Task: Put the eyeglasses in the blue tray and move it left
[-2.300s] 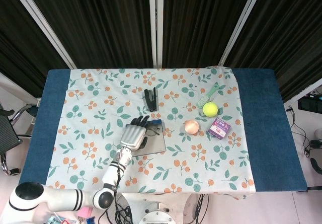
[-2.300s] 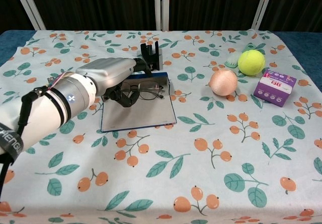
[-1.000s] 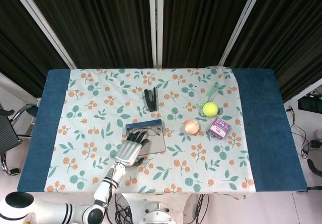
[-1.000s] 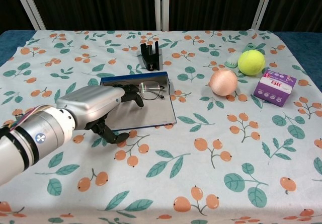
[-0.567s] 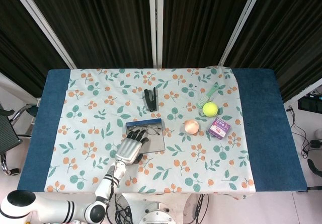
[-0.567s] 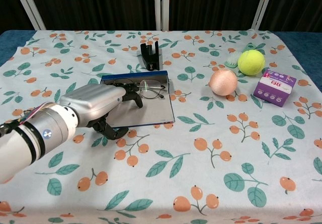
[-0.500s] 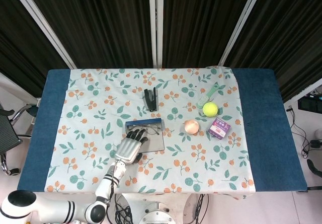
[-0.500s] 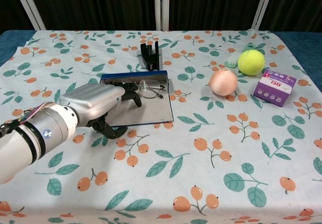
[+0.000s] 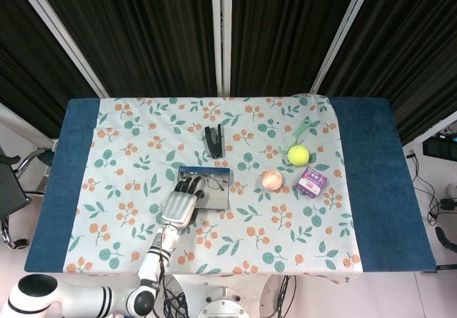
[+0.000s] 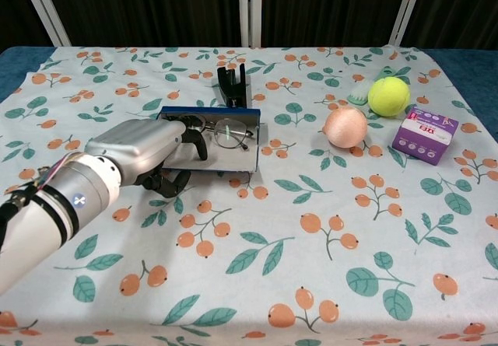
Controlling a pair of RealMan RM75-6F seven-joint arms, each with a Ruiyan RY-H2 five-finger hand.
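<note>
The blue tray (image 10: 227, 159) is a shallow grey-floored tray with a blue far rim, at the table's middle, and shows in the head view too as blue tray (image 9: 218, 199). Thin-framed eyeglasses (image 10: 222, 132) lie in it near the far rim, seen from above as eyeglasses (image 9: 215, 184). My left hand (image 10: 148, 155) grips the tray's near left part, fingers on top and thumb under the edge. The near edge looks lifted, so the tray tilts. In the head view the left hand (image 9: 181, 204) covers the tray's left half. My right hand is out of sight.
A black stapler-like holder (image 10: 233, 85) stands just behind the tray. To the right lie a peach ball (image 10: 345, 127), a tennis ball (image 10: 388, 96), a green brush (image 10: 364, 91) and a purple box (image 10: 424, 134). Flowered cloth to the left of the tray is bare.
My left hand closed on the tray's near edge and raised it; the tray with the eyeglasses has tilted and shifted a little left and away.
</note>
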